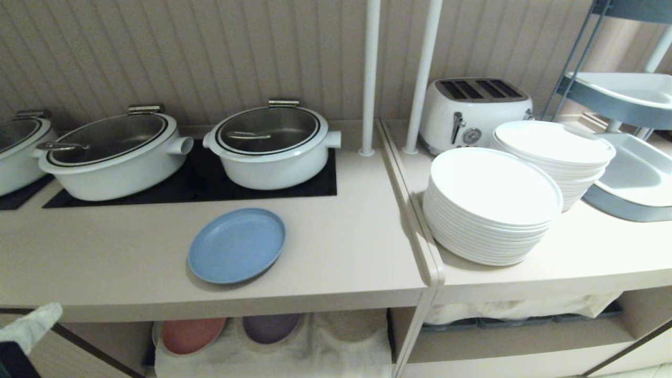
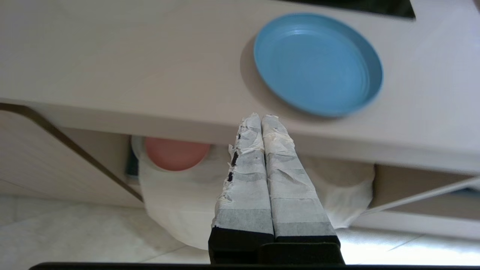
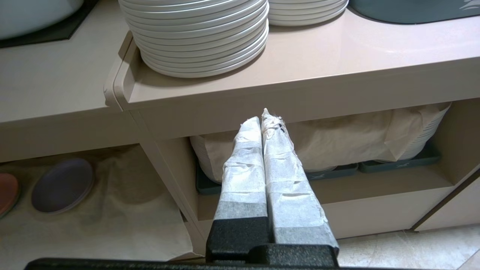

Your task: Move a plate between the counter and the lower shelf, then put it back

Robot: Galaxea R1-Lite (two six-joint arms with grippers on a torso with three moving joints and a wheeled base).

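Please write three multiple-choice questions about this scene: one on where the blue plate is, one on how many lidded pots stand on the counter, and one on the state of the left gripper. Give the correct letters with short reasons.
1. Where does the plate lie?
A. on the counter, near its front edge
B. on the lower shelf
C. on top of the stacked white plates

2. How many lidded white pots can be seen on the counter?
A. one
B. three
C. five

3. What is the state of the left gripper?
A. open and empty
B. shut on the plate
C. shut and empty

Answers:
1 A: the plate lies flat on the worktop, in front of the black panel.
2 B: two show whole, a third is cut off at the left border.
3 C: its taped fingers press together, off the plate.
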